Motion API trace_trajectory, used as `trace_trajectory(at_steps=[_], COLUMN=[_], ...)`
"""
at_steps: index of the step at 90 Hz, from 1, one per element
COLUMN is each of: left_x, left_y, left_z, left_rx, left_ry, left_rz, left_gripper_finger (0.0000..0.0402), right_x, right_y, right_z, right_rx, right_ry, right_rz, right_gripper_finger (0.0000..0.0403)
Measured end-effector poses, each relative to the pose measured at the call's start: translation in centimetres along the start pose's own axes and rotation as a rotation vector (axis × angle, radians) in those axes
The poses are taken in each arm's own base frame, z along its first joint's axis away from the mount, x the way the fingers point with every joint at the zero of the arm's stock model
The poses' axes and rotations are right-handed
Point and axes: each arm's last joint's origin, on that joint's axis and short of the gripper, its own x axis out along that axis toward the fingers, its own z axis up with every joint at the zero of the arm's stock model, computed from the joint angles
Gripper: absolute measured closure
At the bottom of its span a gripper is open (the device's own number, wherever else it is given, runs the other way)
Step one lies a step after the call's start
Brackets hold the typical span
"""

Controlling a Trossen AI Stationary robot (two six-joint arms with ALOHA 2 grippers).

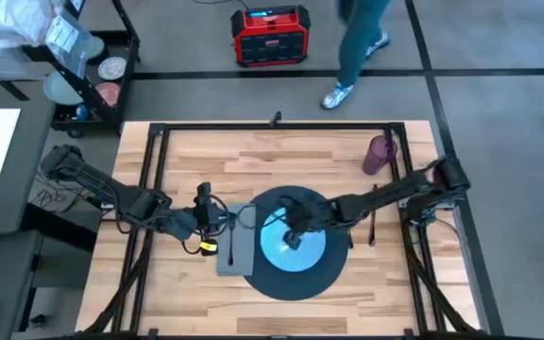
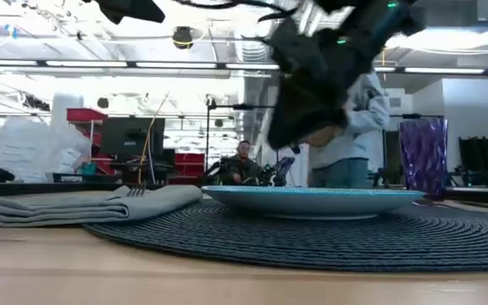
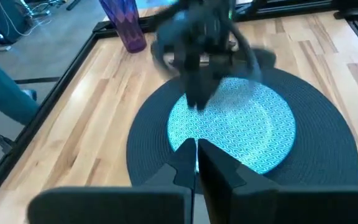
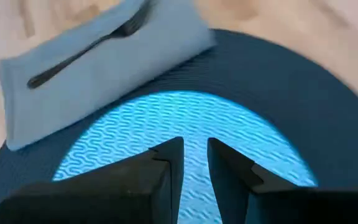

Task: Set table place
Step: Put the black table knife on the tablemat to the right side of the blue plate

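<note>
The right gripper [image 1: 294,236] is hovering over the plate [image 1: 291,247], fingers slightly parted, holding nothing. The plate is sitting on the mat [image 1: 343,274]; a fork [image 4: 82,50] is lying on the napkin [image 1: 234,253] beside it. The left gripper [image 3: 197,163] is clenched, empty.

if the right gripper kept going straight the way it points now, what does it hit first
Most likely the teal plate. The right gripper hangs just above it, fingers slightly apart and empty, aimed down at the plate's patterned face. The napkin with the fork lies farther along, though depth is uncertain.
</note>
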Motion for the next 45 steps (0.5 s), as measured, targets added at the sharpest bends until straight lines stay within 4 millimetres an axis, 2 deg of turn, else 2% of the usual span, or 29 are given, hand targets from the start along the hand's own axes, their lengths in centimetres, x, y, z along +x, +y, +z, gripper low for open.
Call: trace_trajectory(at_steps=[9, 19, 32, 38, 45], left_x=[0.0, 0.0, 0.0, 0.0, 0.0], left_y=[0.0, 0.0, 0.0, 0.0, 0.0], left_z=[0.0, 0.0, 0.1, 0.1, 0.1], left_rx=[0.004, 0.001, -0.006, -0.011, -0.012], left_ry=[0.001, -0.002, -0.007, -0.008, -0.010], left_rz=[0.000, 0.000, -0.001, -0.001, -0.002], left_gripper_finger=[0.0401, 0.0401, 0.0401, 0.0401, 0.0401], right_x=[-2.1, -3.4, -4.9, -5.4, -5.7], right_y=[-2.4, -5.2, -8.0, -8.8, -8.8], right_z=[-2.2, -4.7, -7.1, -7.9, -8.4], right_rx=[0.099, 0.220, 0.339, 0.369, 0.373], right_ry=[-0.002, 0.033, 0.105, 0.127, 0.126], right_rz=[-0.041, -0.086, -0.237, -0.288, -0.272], right_gripper_finger=[0.0343, 0.0343, 0.0343, 0.0343, 0.0343])
